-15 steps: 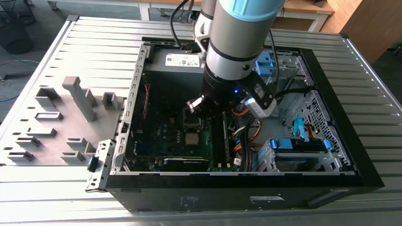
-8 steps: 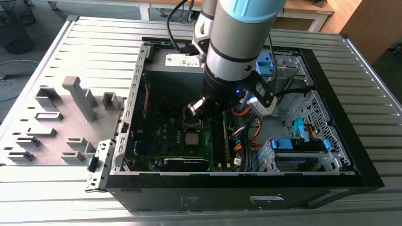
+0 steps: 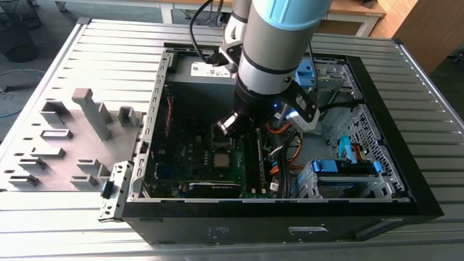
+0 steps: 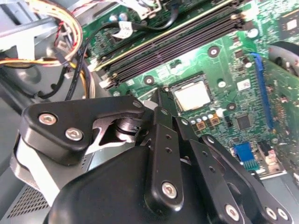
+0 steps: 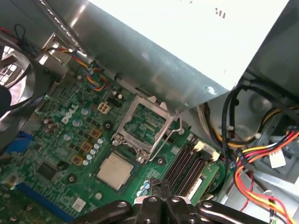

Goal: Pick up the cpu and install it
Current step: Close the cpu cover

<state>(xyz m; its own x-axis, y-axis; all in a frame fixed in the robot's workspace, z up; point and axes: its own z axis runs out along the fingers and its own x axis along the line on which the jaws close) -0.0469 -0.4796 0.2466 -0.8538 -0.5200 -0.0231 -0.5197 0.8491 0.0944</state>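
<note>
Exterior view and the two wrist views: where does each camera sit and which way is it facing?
Exterior view: off the arm, high up, looking down into the open computer case; the arm extends into it.
First wrist view: on the arm, looking past the end effector at the motherboard, cpu and power supply box.
Second wrist view: on the arm, looking along the end effector at the motherboard and memory slots.
Shared: both wrist views show the cpu lying on the motherboard, close to the end effector.
</note>
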